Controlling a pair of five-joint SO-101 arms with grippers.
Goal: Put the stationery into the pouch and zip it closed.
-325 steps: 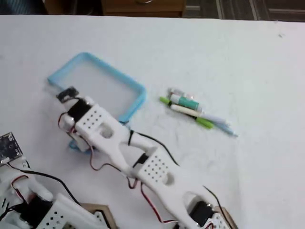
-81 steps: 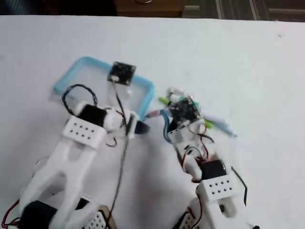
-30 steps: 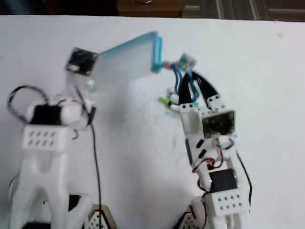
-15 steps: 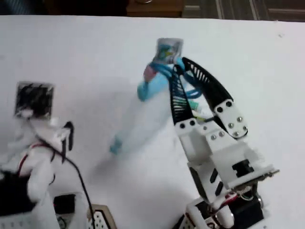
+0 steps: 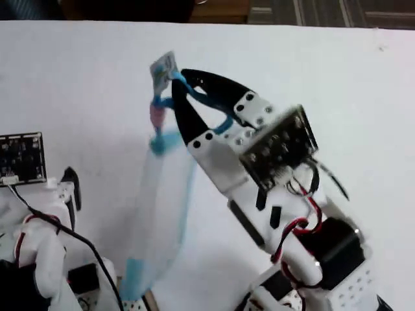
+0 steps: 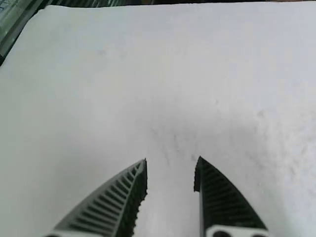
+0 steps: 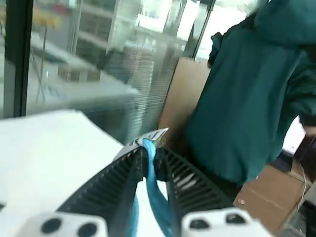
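1. The left arm [image 5: 37, 249] sits low at the near left corner of the table [image 5: 337, 84]. In the left wrist view the left claw [image 6: 170, 168] is spread apart and grips nothing; its two ribbed black fingers [image 6: 126, 200] point down over bare white table surface.
2. The pouch [image 5: 159, 201] hangs in the air between the two arms, just left of the right arm. It is long and flat, with a translucent, whitish body and a light blue border along its edges. Its upper end is at the right claw. Its lower end, a blue corner, reaches down toward the near edge of the table. Whether that corner touches the table cannot be told, nor whether the zip is open or closed.
3. A small pink piece [image 5: 157, 115] sits at the upper end of the pouch, just below a blue strap [image 5: 170, 102].
4. A white tag [image 5: 162, 66] sticks out past the fingertips of the right claw.
5. The right claw [image 5: 179, 84] is raised above the table and clamped on the blue strap. In the right wrist view the right claw [image 7: 150, 154] has its ribbed fingers pressed together on the strap [image 7: 154, 190], with the tag [image 7: 143, 138] at their tips.
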